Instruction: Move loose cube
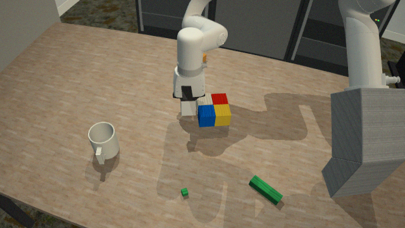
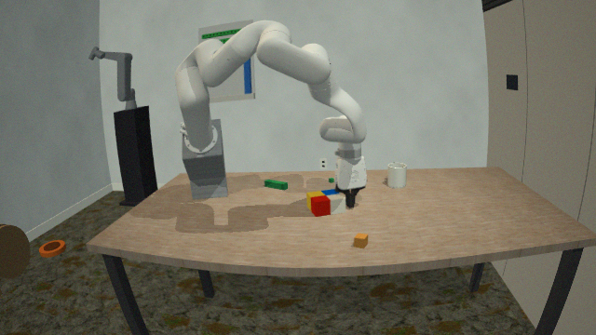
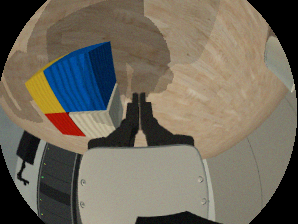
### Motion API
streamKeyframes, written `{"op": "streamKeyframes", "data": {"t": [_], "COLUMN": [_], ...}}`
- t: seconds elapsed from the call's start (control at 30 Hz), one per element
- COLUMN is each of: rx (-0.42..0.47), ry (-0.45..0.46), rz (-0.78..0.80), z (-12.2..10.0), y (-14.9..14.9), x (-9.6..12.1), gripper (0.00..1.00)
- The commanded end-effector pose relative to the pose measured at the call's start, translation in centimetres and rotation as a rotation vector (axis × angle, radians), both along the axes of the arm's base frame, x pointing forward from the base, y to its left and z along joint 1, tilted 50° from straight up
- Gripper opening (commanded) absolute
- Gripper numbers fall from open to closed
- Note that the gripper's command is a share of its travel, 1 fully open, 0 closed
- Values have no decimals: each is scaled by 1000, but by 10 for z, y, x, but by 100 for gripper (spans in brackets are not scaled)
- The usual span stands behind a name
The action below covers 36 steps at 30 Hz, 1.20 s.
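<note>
A blue cube point(image 1: 206, 116) point(image 2: 331, 192) point(image 3: 75, 82), a yellow cube point(image 1: 223, 114) point(image 2: 316, 194) point(image 3: 45, 95), a red cube point(image 1: 219, 99) point(image 2: 320, 206) point(image 3: 64, 124) and a white cube point(image 1: 205, 99) point(image 2: 338, 204) point(image 3: 92, 123) stand together in a two-by-two square. White is beside red and blue, diagonal to yellow. The faces look close together; whether they are fully flush I cannot tell. My gripper point(image 2: 350, 205) point(image 3: 139, 100) is shut and empty, pointing down beside the outer side of the white cube. Its fingertips are hidden in the top view.
A white mug point(image 1: 104, 142) point(image 2: 397, 176) stands off to the gripper's side. A long green block point(image 1: 266, 190) point(image 2: 276, 184) and a tiny green cube point(image 1: 185, 192) point(image 2: 331, 180) lie on the blue and yellow side. A small orange block point(image 1: 204, 57) point(image 2: 360, 240) lies beyond the red and white side.
</note>
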<state>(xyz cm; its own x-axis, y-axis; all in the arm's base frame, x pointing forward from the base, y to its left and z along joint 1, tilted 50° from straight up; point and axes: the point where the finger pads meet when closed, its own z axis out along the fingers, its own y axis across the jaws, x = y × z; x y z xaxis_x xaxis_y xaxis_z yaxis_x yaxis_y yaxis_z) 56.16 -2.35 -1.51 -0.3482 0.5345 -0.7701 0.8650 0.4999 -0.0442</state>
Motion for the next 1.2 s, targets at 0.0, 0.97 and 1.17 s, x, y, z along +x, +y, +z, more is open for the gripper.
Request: {"op": "streamKeyframes", "data": {"t": [0.0,0.97,1.17], "rx": [3,3,3], "ry": [-2,-2,-2], "rz": [4,4,4], "z": [1,37,47], "y": [4,42,52], "x": [0,-20,-26], "gripper": [0,0,0]}}
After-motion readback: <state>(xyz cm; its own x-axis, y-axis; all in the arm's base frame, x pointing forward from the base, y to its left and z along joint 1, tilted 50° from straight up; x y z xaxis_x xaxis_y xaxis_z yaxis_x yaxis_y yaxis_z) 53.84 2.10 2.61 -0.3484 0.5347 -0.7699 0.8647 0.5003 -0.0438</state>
